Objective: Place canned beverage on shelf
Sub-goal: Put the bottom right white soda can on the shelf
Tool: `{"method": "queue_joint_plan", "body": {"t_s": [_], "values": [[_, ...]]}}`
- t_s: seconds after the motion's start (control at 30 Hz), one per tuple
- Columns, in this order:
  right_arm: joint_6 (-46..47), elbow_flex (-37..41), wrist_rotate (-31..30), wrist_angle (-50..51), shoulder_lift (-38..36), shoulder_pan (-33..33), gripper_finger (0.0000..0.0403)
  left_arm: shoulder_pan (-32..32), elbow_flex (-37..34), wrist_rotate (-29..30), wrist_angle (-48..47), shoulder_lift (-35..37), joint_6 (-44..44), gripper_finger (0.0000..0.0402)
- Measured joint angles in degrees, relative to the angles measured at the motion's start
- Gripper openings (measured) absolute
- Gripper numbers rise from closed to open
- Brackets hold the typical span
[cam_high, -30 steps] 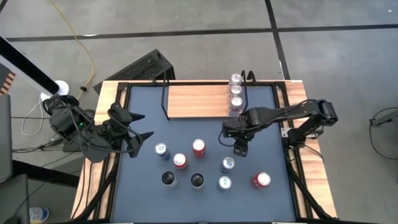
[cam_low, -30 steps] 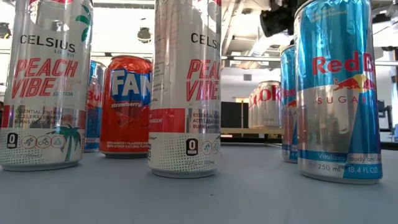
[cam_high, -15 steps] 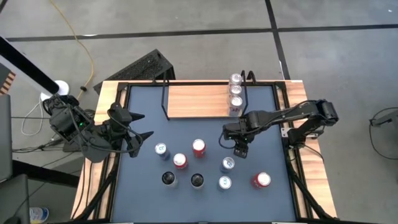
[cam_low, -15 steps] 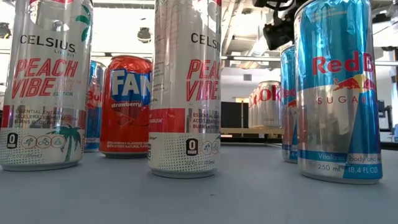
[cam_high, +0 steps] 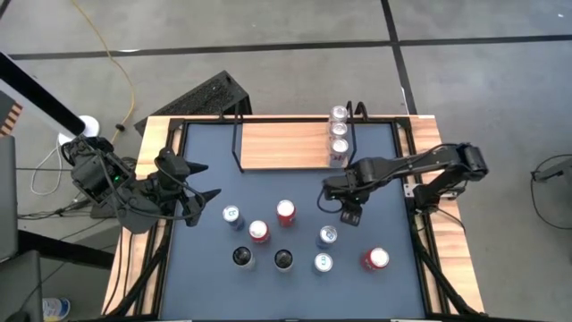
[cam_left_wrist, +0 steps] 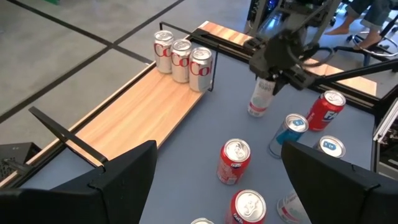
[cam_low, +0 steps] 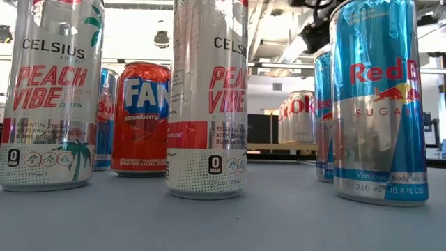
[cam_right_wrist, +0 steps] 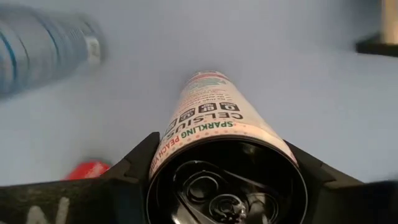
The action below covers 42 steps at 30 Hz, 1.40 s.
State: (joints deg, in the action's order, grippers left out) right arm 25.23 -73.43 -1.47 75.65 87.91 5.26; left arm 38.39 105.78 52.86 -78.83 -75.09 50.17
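Celsius can (cam_right_wrist: 227, 134) upright between right pincer (cam_right_wrist: 227, 168) fingers; grip contact unclear.

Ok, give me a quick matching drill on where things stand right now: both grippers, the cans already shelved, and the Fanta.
1. left gripper
2. right gripper
3. three silver cans
4. Fanta can

A. in a row at the right end of the shelf
B. open, near the left edge of the table
C. at the top of a Celsius can
D. red, upright on the table

Pairs: 1-B, 2-C, 3-A, 4-D
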Motion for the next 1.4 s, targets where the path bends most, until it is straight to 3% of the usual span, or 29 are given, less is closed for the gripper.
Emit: {"method": "queue_joint_plan", "body": {"t_s": [0.23, 0.53, 1.03, 1.4], "values": [[-3.1, -7.5, -0.2, 5.2, -0.5, -1.7, 0.0227, 0.0, 0.0, 0.0, 0.0, 0.0, 0.0, 0.0332], [-7.4, -24.3, -1.6, 10.6, 1.1, -6.9, 0.0227, 0.0, 0.0, 0.3, 0.0, 0.0, 0.0, 0.0332], [-26.8, -51.3, -6.5, 14.3, 18.9, -21.6, 0.0227, -1.9, 0.0, 1.8, 0.0, 0.0, 0.0, 0.0332], [-35.1, -60.4, -9.2, 14.0, 32.9, -33.2, 0.0227, -7.2, 0.0, 1.8, 0.2, 0.0, 0.6, 0.0332]]}}
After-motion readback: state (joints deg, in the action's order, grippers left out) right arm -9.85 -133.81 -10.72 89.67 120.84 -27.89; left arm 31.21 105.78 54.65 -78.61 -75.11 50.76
